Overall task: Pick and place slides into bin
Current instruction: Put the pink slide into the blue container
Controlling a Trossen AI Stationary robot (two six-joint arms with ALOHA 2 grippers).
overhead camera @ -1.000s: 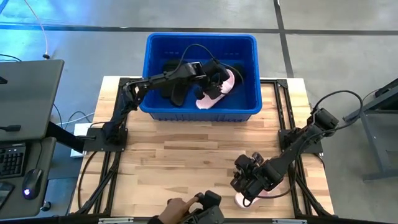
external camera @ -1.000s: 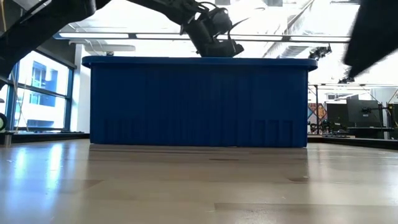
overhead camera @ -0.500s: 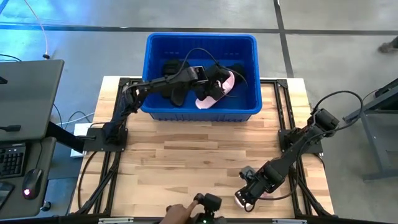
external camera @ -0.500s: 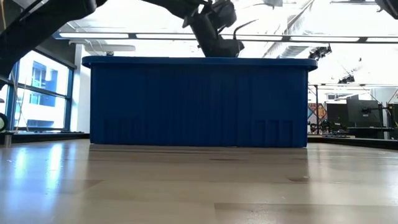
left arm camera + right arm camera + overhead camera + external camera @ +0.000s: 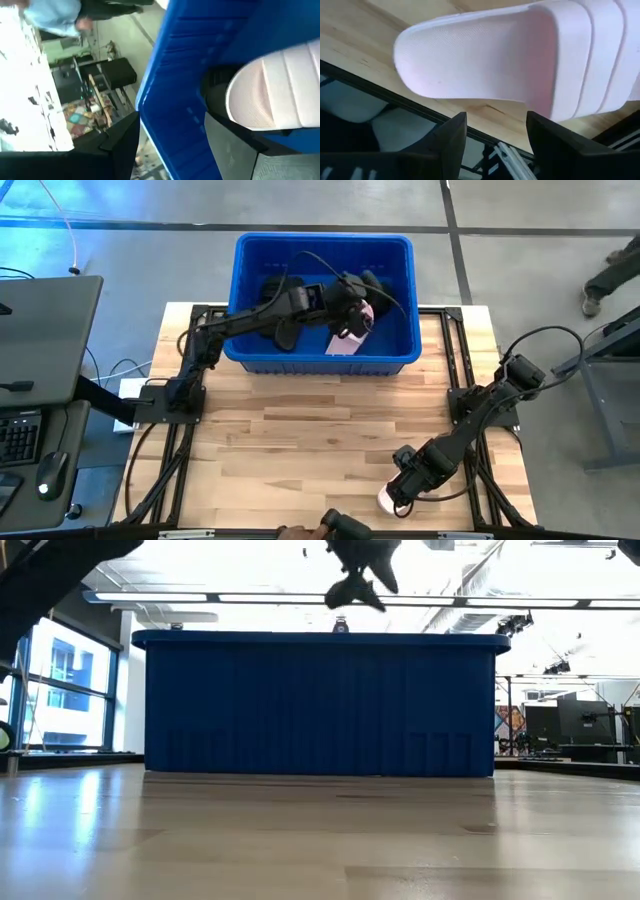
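Our right gripper [image 5: 402,492] sits low at the near right of the table [image 5: 300,435], fingers apart and empty above a pale pink slide [image 5: 520,65]; only the right wrist view shows that gap, the high view hiding most of the slide [image 5: 386,501] under the arm. Our left gripper [image 5: 352,315] hangs over the blue bin [image 5: 250,250], its state unclear; its wrist view shows the other pink slide [image 5: 275,95] lying inside the bin against the blue wall, black slides [image 5: 283,332] beside it. Since the earlier frame the left gripper has risen clear of the rim. A person's hand [image 5: 290,532] shows at the table's near edge.
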